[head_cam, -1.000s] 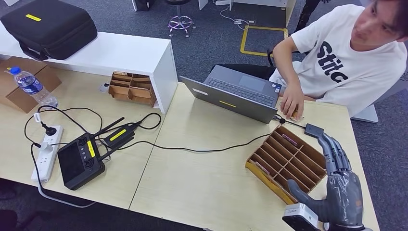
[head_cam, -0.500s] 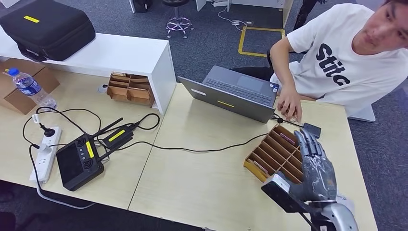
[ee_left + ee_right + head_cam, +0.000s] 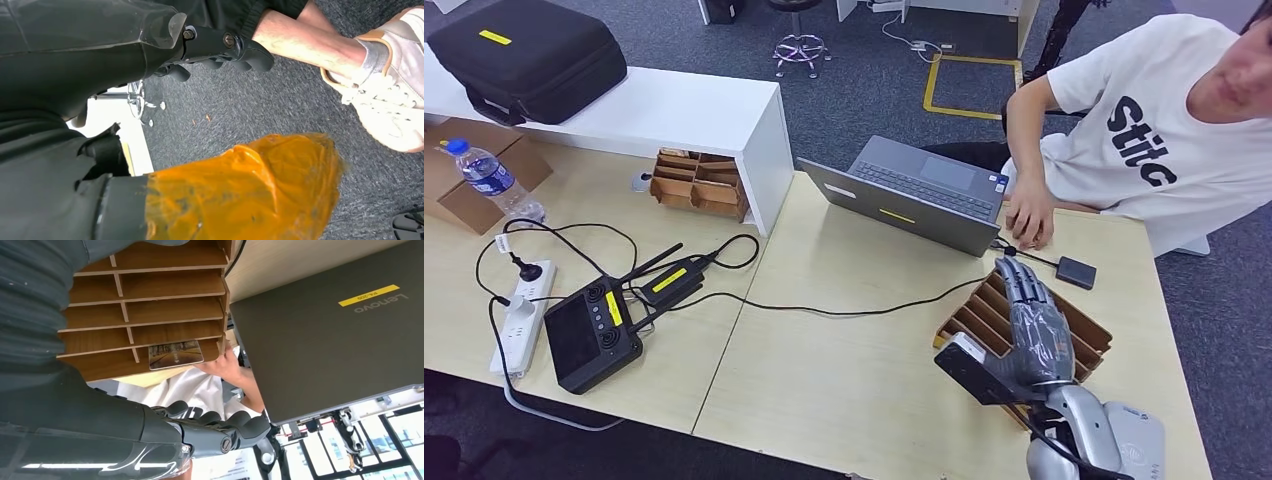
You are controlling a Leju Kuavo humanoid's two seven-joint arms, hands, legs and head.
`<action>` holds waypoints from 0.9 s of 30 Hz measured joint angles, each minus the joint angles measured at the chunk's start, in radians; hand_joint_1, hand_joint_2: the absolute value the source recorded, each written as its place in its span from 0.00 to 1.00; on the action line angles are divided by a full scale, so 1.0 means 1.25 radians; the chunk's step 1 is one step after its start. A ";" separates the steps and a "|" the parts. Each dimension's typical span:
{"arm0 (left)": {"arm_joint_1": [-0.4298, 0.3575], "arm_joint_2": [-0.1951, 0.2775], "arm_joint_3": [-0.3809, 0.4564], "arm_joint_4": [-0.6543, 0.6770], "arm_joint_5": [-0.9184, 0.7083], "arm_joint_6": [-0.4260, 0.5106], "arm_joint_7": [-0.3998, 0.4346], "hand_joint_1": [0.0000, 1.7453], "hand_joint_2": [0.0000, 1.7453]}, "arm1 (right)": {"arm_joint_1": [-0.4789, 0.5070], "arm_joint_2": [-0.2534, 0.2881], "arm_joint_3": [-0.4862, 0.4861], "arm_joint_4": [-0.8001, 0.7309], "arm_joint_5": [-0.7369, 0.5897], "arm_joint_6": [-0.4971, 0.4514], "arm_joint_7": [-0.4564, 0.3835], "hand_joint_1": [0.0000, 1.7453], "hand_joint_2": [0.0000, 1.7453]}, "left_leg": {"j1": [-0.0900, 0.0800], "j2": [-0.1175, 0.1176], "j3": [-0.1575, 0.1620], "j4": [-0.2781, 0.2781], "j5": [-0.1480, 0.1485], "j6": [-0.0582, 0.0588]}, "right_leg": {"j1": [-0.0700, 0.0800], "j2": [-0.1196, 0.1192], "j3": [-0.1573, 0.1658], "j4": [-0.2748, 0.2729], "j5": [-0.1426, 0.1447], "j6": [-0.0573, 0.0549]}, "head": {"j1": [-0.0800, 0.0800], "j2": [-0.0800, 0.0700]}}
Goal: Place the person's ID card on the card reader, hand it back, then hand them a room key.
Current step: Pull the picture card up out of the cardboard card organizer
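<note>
My right hand (image 3: 1032, 325) hovers with straight fingers over a wooden slotted box (image 3: 979, 312) near the table's right end and holds nothing. In the right wrist view my right hand (image 3: 200, 432) lies beside the box (image 3: 150, 295), where a picture-printed card (image 3: 176, 354) sits in one slot. A small black card reader (image 3: 1076, 272) lies just beyond the box. The person's hand (image 3: 1029, 215) rests with curled fingers on the table by the laptop (image 3: 914, 190); nothing is seen under it. My left hand (image 3: 225, 47) hangs over the carpet with nothing in it.
A black cable (image 3: 844, 310) crosses the table from the laptop. On the left lie a black controller (image 3: 589, 330), a power strip (image 3: 524, 320), a water bottle (image 3: 489, 180) and a small wooden organiser (image 3: 699, 185). A white shelf (image 3: 674, 110) carries a black case (image 3: 524, 55).
My right hand has moved from the table's front right corner forward and left, over the slotted box. The person has shifted to the right; their hand stays on the table.
</note>
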 joint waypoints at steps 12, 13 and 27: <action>0.001 0.000 -0.001 0.000 0.000 0.000 0.000 0.00 0.00 | -0.007 0.004 0.001 0.013 0.003 0.001 0.022 0.00 1.00 | 0.000 0.000 0.000 0.000 0.000 0.000 | 0.000 0.000 0.000 0.000 0.000 0.000 | 0.000 0.000; 0.001 0.000 -0.001 0.000 0.000 0.000 0.000 0.00 0.00 | -0.009 0.004 0.001 0.014 0.004 0.001 0.023 0.00 1.00 | 0.000 0.000 0.000 0.000 0.000 0.000 | 0.000 0.000 0.000 0.000 0.000 0.000 | 0.000 0.000; 0.001 0.000 -0.014 0.000 0.000 -0.005 0.000 0.00 0.00 | -0.075 0.006 -0.073 0.041 0.100 -0.024 0.067 0.00 1.00 | 0.000 0.000 0.000 0.000 0.000 0.000 | 0.000 0.000 0.000 0.000 0.000 0.000 | 0.000 0.000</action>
